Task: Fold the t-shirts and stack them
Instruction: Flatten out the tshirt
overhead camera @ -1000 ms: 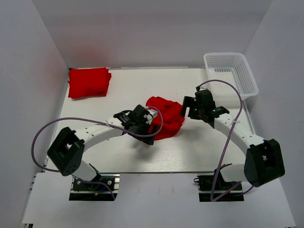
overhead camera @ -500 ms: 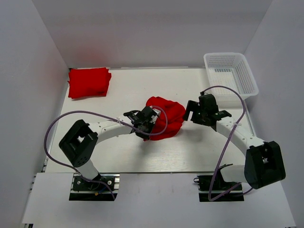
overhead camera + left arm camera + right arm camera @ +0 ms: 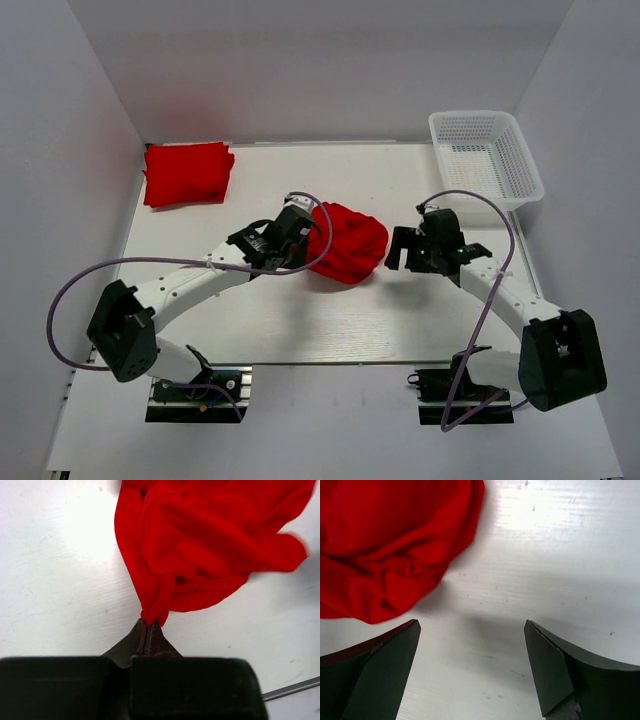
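Observation:
A crumpled red t-shirt (image 3: 350, 243) lies bunched at the table's middle. My left gripper (image 3: 308, 238) is at its left edge. In the left wrist view the left gripper (image 3: 148, 624) is shut on a pinched fold of the t-shirt (image 3: 200, 545), which hangs away from the tips. My right gripper (image 3: 400, 248) stands open just right of the t-shirt, apart from it. In the right wrist view the right gripper (image 3: 471, 625) has bare table between its fingers (image 3: 385, 665), and the t-shirt (image 3: 395, 540) is ahead to the left. A folded red t-shirt (image 3: 188, 173) lies at the back left corner.
A white mesh basket (image 3: 527, 170) stands at the back right corner, with nothing showing inside it. White walls close in the table on the left, back and right. Purple cables loop out from both arms over the table.
My left gripper closed on the t-shirt's left edge and drew it up and back, and the cloth bunched rounder. The right gripper drifted slightly nearer and stayed open.

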`<state>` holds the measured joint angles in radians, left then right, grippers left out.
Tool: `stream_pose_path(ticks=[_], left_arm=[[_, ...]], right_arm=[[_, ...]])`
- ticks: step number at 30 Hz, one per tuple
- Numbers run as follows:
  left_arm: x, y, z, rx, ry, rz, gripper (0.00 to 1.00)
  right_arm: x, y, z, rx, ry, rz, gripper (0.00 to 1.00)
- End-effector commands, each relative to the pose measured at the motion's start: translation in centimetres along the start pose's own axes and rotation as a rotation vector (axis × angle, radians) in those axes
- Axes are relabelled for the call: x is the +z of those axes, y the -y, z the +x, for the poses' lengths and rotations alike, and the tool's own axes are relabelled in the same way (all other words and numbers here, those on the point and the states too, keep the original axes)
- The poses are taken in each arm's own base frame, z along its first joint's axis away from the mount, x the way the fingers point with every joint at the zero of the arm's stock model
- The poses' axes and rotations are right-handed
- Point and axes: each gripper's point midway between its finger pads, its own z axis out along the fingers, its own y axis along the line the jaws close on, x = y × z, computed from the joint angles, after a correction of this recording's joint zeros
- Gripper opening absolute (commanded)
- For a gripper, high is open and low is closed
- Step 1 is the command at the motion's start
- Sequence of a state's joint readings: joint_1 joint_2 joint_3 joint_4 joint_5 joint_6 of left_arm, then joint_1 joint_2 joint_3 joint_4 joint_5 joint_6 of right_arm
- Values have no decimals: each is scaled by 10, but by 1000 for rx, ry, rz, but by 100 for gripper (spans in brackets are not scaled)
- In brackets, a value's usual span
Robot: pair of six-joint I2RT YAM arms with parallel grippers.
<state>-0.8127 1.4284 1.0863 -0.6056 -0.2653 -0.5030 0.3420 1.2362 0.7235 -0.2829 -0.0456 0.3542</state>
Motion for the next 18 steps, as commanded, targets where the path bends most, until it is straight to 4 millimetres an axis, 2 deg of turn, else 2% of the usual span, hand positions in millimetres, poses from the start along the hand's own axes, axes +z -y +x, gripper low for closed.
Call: stream_pose_path(ticks=[1,7,14,15,18], left_arm=[[-17,-2,-18,-74,66,-10,0],[-19,3,-15,-90,65,31,0],[-16,0,-8,-84,48,21,0],[-16,2,-7,-93,43,31,0],[-12,1,-1,-98,28,22,0]], right_arm=[[-1,-1,17,-42,-24,-44,90],[13,-13,23,-33,-36,-121,87],[32,-19,-13,-15,33,-114,87],[40,-16,-14,-10,19,-95,87],[49,-19,-27,-8,28,-98,86]])
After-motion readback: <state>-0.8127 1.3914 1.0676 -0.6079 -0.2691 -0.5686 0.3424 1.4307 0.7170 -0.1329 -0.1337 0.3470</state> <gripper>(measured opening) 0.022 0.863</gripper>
